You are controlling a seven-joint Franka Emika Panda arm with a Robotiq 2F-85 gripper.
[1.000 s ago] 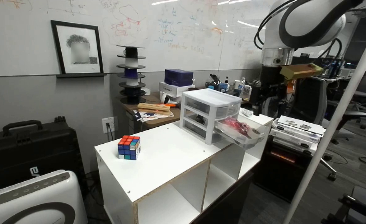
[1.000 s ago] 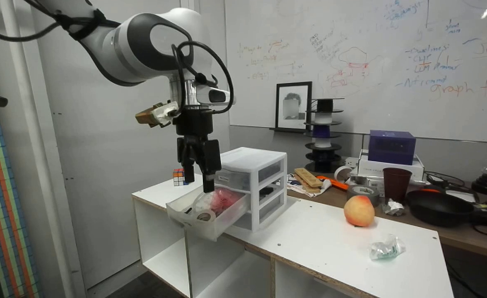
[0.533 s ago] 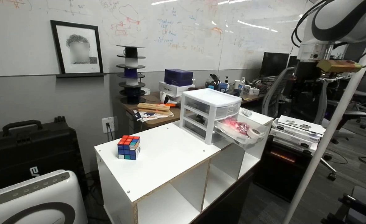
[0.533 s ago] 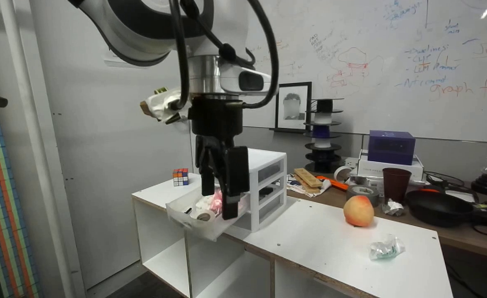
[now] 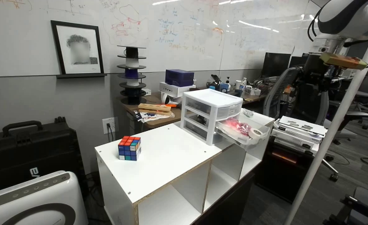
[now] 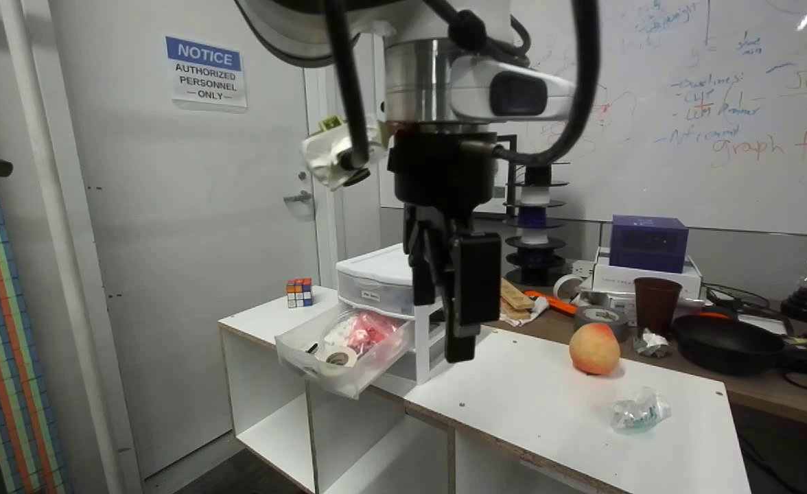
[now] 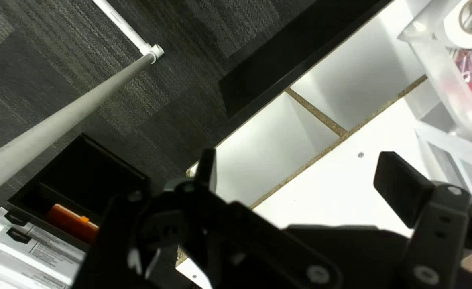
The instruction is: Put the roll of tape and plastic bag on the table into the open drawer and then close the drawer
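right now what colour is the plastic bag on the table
Clear plastic bag with some green, seen best in an exterior view.

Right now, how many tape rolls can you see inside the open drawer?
1: a white roll of tape near the front of the open drawer, beside pink plastic; others may be hidden underneath.

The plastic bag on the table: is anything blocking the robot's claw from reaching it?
In an exterior view, nothing visible stands between the open gripper and the plastic bag; the peach sits farther back, apart from the bag.
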